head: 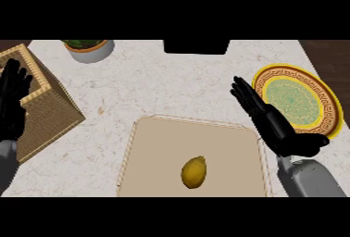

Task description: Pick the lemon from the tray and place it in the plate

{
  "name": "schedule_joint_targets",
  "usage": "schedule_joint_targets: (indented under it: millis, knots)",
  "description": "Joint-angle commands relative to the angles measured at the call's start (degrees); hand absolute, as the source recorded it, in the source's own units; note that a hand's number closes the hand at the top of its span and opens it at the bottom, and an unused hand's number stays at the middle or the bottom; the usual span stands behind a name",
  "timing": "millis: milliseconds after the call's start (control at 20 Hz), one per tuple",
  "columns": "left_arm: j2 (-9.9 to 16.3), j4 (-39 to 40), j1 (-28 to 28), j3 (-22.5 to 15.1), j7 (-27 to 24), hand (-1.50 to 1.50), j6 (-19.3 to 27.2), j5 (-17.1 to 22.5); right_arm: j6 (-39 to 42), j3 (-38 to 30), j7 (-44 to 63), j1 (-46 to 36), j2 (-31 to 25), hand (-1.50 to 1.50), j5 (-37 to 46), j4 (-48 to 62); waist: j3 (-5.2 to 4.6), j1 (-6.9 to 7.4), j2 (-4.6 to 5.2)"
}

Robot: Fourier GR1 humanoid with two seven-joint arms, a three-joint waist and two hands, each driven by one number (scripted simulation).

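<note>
A yellow lemon [194, 172] lies on the beige tray [164, 143], toward its near middle. The plate [298, 99], green in the centre with a yellow patterned rim, sits on the counter at the right. My right hand [273, 122] hovers open between the tray's right edge and the plate, fingers straight and pointing away, above and to the right of the lemon. It covers a bit of the plate's near rim. My left hand [12, 99] rests open at the left edge, fingers up, over the wicker basket.
A wicker basket [48, 106] stands at the left. A grey pot with a green plant [89, 48] is at the back left. A black object [196, 46] sits at the back centre. Dark wood [328, 53] shows beyond the counter's right edge.
</note>
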Motion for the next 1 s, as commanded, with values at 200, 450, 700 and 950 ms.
schedule_joint_targets:
  millis: [200, 450, 700, 950]
  knots:
    - [-1.8, 0.6, 4.3, -4.9, 2.6, 0.0, -4.0, -0.9, -11.9, -5.1, -0.7, 9.1, 4.9, 1.5, -0.3, -4.9, 2.44, -2.56, 2.96]
    - [-0.8, -0.6, 6.2, -4.3, 5.1, 0.0, -4.6, 0.2, -27.4, -10.9, -6.1, 15.0, 5.1, -1.5, 9.5, -2.2, 2.7, -7.26, 2.86]
    - [-2.3, -3.2, 6.4, -6.9, 7.0, 0.0, -6.9, 0.4, -27.7, -1.0, -16.4, 25.4, 10.4, -1.5, 15.2, -2.7, 2.51, -2.87, 3.02]
    - [-3.2, -3.6, 6.1, -7.8, 7.5, 0.0, -6.1, -1.3, -30.2, 4.4, -15.3, 29.6, 6.6, -1.5, 24.3, -1.9, 2.37, -1.96, 3.13]
